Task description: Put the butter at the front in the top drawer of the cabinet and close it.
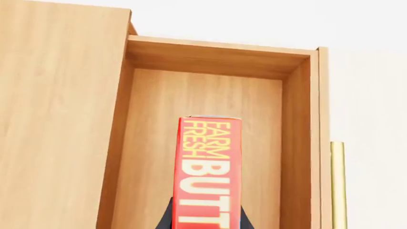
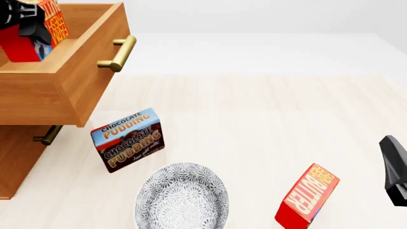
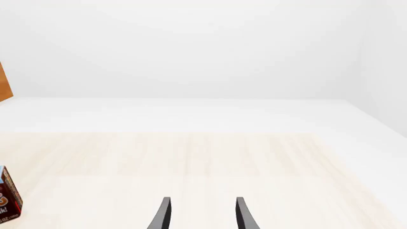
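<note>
The butter (image 2: 32,40) is a red box with an orange face, gripped on its sides by my left gripper (image 2: 25,16), which is shut on it. It hangs over the open top drawer (image 2: 64,90) of the cabinet (image 2: 16,162). In the left wrist view the butter (image 1: 210,167) stands on end between the dark fingers (image 1: 167,218), above the bare drawer floor (image 1: 152,143). The drawer's brass handle (image 2: 117,53) points toward the table's middle. My right gripper (image 3: 202,217) is open and empty, low at the front right (image 2: 395,171).
A second butter box (image 2: 308,195) with plain red sides stands tilted at the front right. A Chocolate Pudding box (image 2: 129,140) stands beside the cabinet, with a patterned bowl (image 2: 181,195) in front of it. A lower drawer handle (image 2: 47,135) shows under the open drawer.
</note>
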### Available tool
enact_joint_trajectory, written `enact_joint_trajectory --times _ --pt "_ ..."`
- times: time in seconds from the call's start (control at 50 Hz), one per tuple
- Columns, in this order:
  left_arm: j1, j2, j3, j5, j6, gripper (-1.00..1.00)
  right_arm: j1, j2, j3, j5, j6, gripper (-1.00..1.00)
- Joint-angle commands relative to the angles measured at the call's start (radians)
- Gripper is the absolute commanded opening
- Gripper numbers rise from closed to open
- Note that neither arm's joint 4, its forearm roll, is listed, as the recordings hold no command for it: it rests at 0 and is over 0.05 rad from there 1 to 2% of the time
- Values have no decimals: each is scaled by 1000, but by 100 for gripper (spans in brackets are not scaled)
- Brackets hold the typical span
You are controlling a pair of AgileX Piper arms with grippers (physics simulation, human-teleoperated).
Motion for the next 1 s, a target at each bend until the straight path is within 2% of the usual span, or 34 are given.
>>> enact_joint_trajectory --times 0.02,0.28,1.0 --pt "-7 4 26 -51 6 -100 1 -7 7 0 2 100" --pt "-16 26 69 -110 1 -100 1 -7 7 0 2 100" --pt "-21 38 117 -154 -6 -100 1 -7 7 0 2 100"
